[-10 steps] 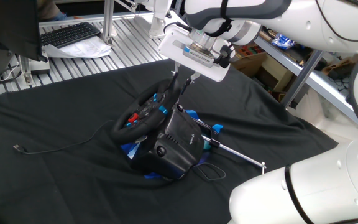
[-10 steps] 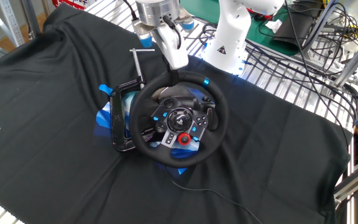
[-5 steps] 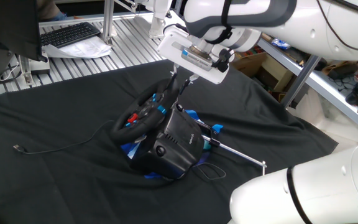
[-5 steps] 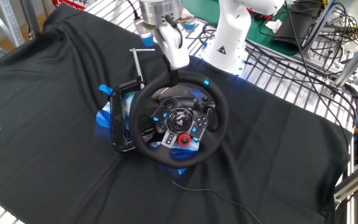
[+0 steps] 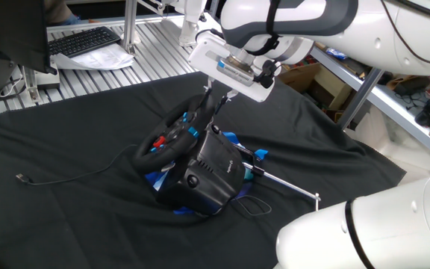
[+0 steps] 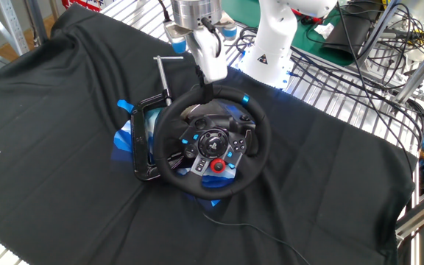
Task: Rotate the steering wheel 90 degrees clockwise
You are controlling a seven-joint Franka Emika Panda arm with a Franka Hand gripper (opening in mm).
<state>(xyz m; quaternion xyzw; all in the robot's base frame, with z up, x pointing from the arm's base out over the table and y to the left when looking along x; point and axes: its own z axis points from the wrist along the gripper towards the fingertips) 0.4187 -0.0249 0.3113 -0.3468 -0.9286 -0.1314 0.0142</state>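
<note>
The steering wheel [image 6: 212, 142] is sitting tilted on its boxy black base housing [image 5: 211, 170] in the middle of the table [image 6: 65, 110], which is lying under a black cloth. The blue rim stripe [image 6: 244, 97] is showing at the top of the rim, slightly to the right, and the red hub button [image 6: 218, 165] is sitting low on the hub. The tool [image 6: 202, 82] is reaching down from above and holding the top of the rim, just left of the stripe. A thin black cable [image 5: 73, 174] is trailing from the wheel across the cloth.
</note>
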